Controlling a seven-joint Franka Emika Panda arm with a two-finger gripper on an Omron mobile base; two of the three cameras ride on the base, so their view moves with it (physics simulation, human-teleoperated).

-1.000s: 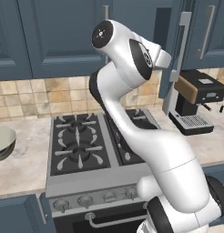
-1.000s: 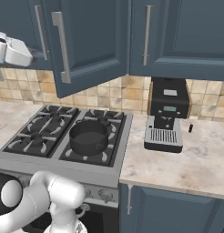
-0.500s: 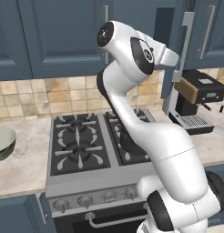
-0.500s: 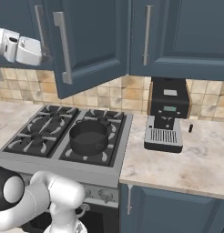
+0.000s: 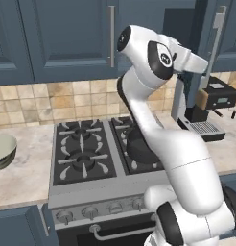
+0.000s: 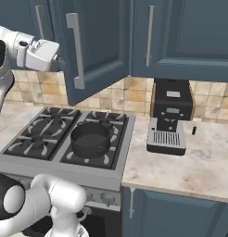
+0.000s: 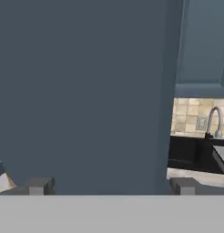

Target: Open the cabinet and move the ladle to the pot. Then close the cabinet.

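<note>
Gripper (image 7: pixel 109 185) fingers spread wide apart, empty, facing the inner side of the dark navy-blue cabinet's (image 6: pixel 95 51) swung-open door. Round dark pot (image 6: pixel 90 139) sits on the stove (image 6: pixel 46 139) below.

The counter (image 6: pixel 180 171) carries a coffee machine (image 6: pixel 169 118) right of the stove (image 6: pixel 65 143). The pot (image 6: pixel 90 139) sits on a stove burner. A bowl (image 5: pixel 2 151) rests on the counter's left part.
</note>
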